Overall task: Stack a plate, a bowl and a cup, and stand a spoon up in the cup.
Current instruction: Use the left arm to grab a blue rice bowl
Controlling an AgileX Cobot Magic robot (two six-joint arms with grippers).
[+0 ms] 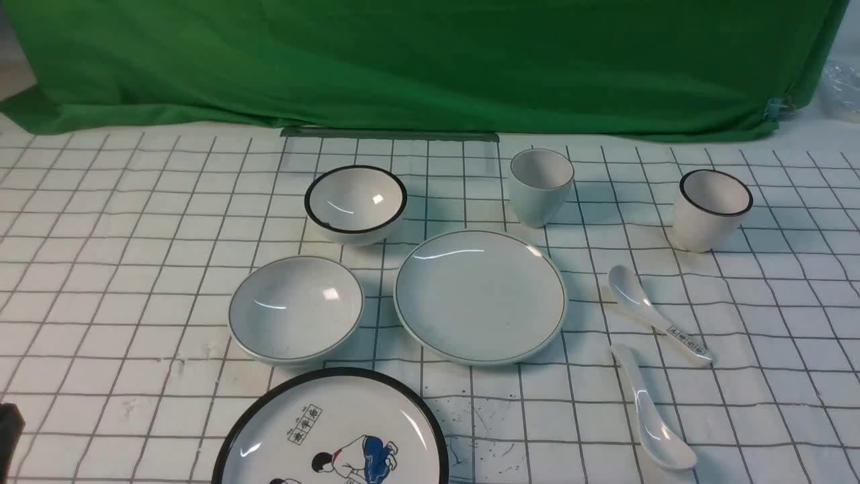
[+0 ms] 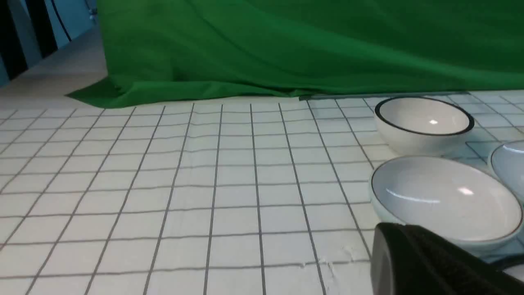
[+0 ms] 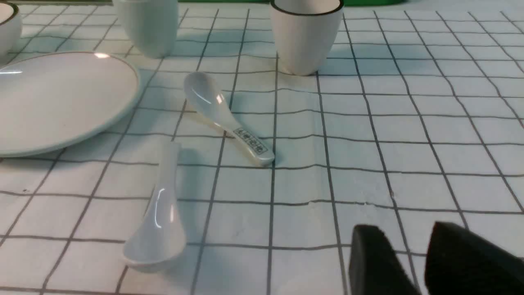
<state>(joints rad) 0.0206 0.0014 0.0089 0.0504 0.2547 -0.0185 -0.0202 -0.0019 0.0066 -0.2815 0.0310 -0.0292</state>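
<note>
The plate [image 1: 480,296] lies mid-table, with the wide shallow bowl [image 1: 295,309] just to its left. The tapered cup [image 1: 541,187] stands behind the plate. The plain spoon [image 1: 652,410] lies front right, bowl end toward me. My left gripper [image 2: 409,235] shows as one black mass with no gap, raised beside the bowl [image 2: 446,196]; a dark bit of it shows at the front view's left edge [image 1: 8,430]. My right gripper [image 3: 409,241] is empty with a narrow gap between its fingers, to the right of the plain spoon [image 3: 159,213].
A black-rimmed bowl [image 1: 355,202] stands behind the shallow bowl. A black-rimmed cup [image 1: 712,208] stands at the far right. A spoon with a printed handle [image 1: 658,314] lies between the plain spoon and that cup. A cartoon plate [image 1: 332,430] lies at the front edge. A green cloth hangs behind.
</note>
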